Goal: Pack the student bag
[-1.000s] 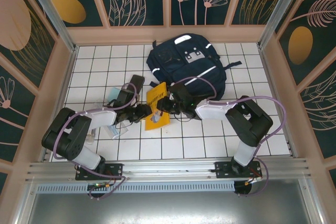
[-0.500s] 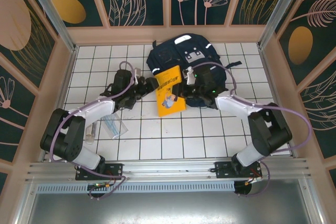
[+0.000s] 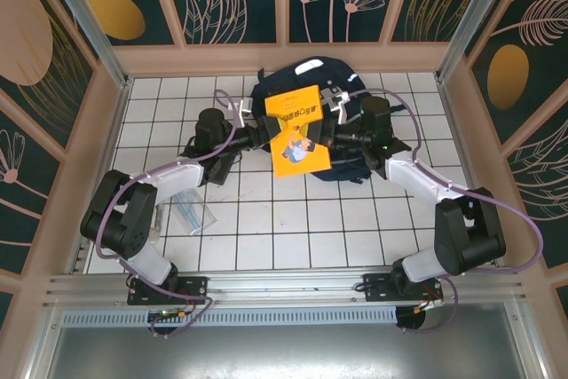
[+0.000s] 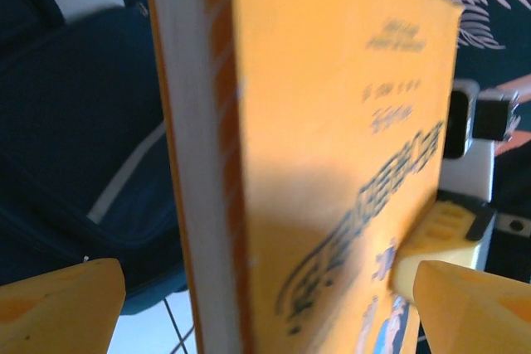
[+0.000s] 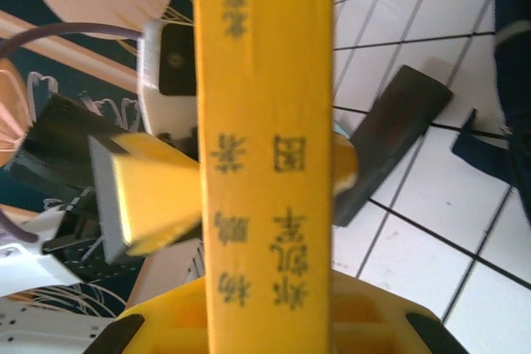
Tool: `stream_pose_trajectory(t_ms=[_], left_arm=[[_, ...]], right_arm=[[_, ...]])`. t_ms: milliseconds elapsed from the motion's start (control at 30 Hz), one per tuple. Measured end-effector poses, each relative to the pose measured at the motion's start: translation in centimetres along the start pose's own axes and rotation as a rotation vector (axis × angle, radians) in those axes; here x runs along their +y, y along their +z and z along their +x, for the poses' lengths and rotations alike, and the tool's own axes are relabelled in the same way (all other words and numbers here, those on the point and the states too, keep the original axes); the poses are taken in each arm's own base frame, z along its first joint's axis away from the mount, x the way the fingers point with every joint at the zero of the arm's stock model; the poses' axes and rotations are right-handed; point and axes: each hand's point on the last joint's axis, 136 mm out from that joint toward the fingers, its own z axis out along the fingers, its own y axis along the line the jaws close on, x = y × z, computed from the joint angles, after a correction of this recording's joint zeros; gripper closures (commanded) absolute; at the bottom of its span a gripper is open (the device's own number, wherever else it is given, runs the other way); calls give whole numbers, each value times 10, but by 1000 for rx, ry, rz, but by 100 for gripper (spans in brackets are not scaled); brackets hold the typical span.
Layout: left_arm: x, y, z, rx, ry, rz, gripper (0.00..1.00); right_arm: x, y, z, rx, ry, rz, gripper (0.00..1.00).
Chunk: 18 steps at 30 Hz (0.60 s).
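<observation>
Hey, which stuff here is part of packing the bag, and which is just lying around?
Job in hand: bag; yellow book, held over it by the right gripper; left gripper, open around the book.
Lying about, for now: clear pouch; dark flat thing.

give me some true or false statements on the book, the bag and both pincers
1. The yellow book is raised in front of the student bag in the top view. True.
2. The left pincer is clamped tight on the book. False: its jaws stand open around the book, with a gap on one side.
3. The right pincer grips the book. True.
4. The book lies flat on the tiled table. False: it is held up off the tiles.
5. A clear plastic pouch lies on the tiles near the left arm. True.
</observation>
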Motion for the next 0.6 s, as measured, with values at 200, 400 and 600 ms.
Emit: stream_pose_trajectory(t_ms=[200, 400, 600], left_arm=[[-7, 7, 5, 34, 3, 51, 71], [-8, 8, 3, 31, 3, 49, 100], [-1, 8, -8, -40, -32, 8, 100]], right_arm=[[-2, 4, -1, 1, 10, -29, 100], [-25, 6, -1, -10, 32, 43, 87], [-49, 3, -15, -100, 95, 183, 1]])
